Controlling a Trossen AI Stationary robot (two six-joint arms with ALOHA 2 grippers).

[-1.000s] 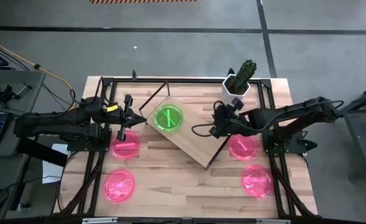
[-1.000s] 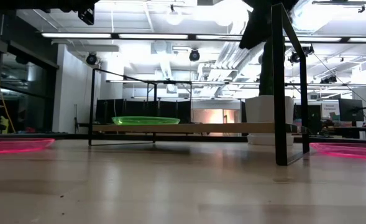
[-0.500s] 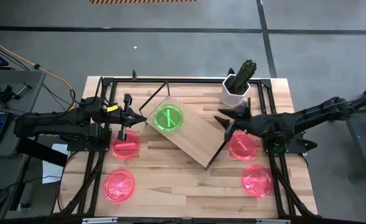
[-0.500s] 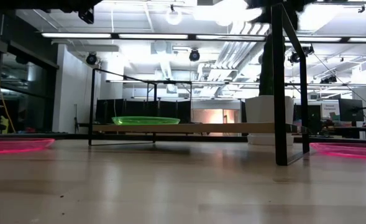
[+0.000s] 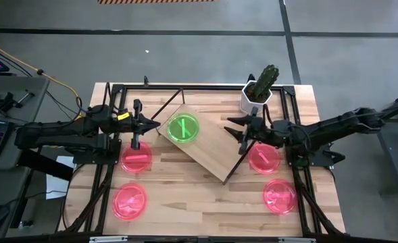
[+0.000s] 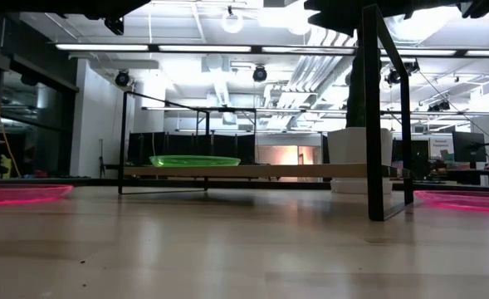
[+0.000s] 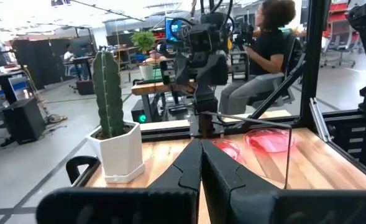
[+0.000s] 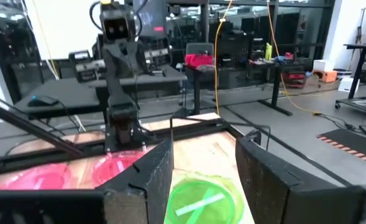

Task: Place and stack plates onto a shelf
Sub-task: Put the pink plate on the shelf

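Note:
Two green plates (image 5: 184, 128), stacked, lie flat on the shelf (image 5: 209, 152), a light board on a dark wire frame set at a slant on the tabletop; the low view shows the green plates (image 6: 194, 160) on the board (image 6: 294, 171). The second green plate's strip is to be seen crossing the first's. Two pink plates (image 5: 136, 158) (image 5: 130, 201) rest on the table at the left and two (image 5: 264, 158) (image 5: 280, 195) at the right. My left gripper (image 5: 157, 127) is shut and empty beside the shelf's left corner. My right gripper (image 5: 241, 129) is open and empty above the shelf's right end, facing the green plates (image 8: 202, 200).
A cactus in a white pot (image 5: 259, 91) stands at the table's far right, just behind my right gripper. The dark frame rails (image 5: 199, 86) run round the table's edges. People sit at desks in the room beyond (image 7: 266, 56).
My right gripper has risen from low over the shelf's right end and tipped from pointing down to level, its arm stretching out. The plates and the shelf have stayed where they were.

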